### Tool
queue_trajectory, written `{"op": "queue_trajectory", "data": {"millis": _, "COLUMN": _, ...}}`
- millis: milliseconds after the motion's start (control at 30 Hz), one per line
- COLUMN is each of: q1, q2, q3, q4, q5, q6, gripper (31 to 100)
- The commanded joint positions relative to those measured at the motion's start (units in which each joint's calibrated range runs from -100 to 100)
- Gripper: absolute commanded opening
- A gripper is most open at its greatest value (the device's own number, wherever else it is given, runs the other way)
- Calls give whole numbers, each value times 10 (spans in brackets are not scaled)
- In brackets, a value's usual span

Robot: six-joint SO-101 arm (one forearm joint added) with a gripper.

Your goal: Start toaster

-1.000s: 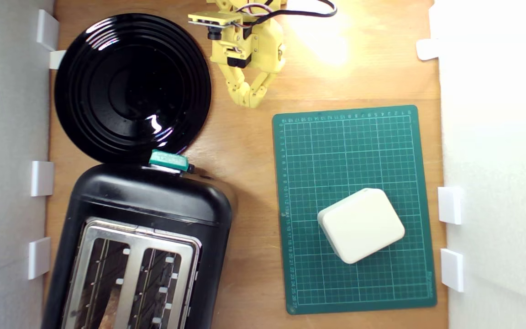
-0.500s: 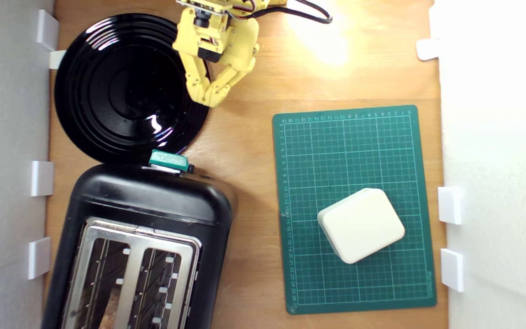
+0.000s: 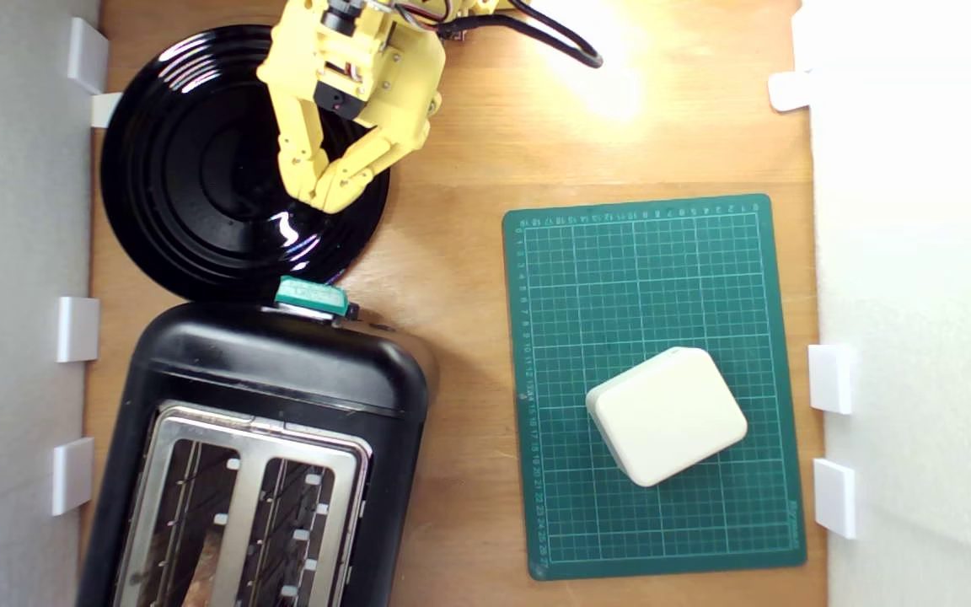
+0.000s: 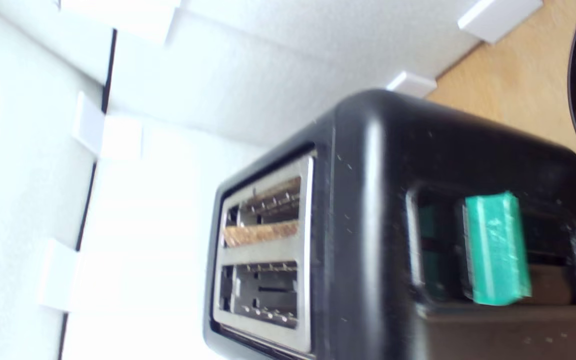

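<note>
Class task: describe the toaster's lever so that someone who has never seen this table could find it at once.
Start at the big black toaster in the exterior view's lower left corner. On its end wall facing the round black plate sits the lever. It is the only teal-green tab there, bright against black.

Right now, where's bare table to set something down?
Free: the wood strip between the toaster and the green mat, and the wood above the mat at the exterior view's top right. The mat is bare except for the white box. Crowded: exterior view's left, where plate, toaster and gripper stack up.
</note>
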Motion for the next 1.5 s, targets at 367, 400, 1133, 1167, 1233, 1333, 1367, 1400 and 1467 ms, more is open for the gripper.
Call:
{"op": "queue_trajectory", "data": {"millis": 367, "q1": 9, "q2": 144, "q3": -212, "q4": -73, "q5": -6, "q6": -2, "gripper": 314}}
{"op": "queue_trajectory", "data": {"millis": 400, "q1": 15, "q2": 148, "q3": -221, "q4": -74, "q5": -6, "q6": -2, "gripper": 314}}
{"op": "queue_trajectory", "data": {"millis": 1133, "q1": 16, "q2": 258, "q3": -315, "q4": -107, "q5": -8, "q6": 1, "gripper": 315}}
{"op": "queue_trajectory", "data": {"millis": 1167, "q1": 18, "q2": 263, "q3": -323, "q4": -113, "q5": -8, "q6": 1, "gripper": 315}}
{"op": "queue_trajectory", "data": {"millis": 1233, "q1": 18, "q2": 272, "q3": -334, "q4": -115, "q5": -8, "q6": 1, "gripper": 315}}
{"op": "queue_trajectory", "data": {"millis": 1333, "q1": 16, "q2": 280, "q3": -340, "q4": -110, "q5": -9, "q6": 2, "gripper": 315}}
{"op": "queue_trajectory", "data": {"millis": 1367, "q1": 16, "q2": 280, "q3": -340, "q4": -109, "q5": -9, "q6": 2, "gripper": 315}}
{"op": "queue_trajectory", "data": {"millis": 1400, "q1": 16, "q2": 281, "q3": -340, "q4": -109, "q5": -9, "q6": 2, "gripper": 315}}
{"op": "queue_trajectory", "data": {"millis": 1467, "q1": 16, "q2": 284, "q3": -340, "q4": -109, "q5": -10, "q6": 2, "gripper": 315}}
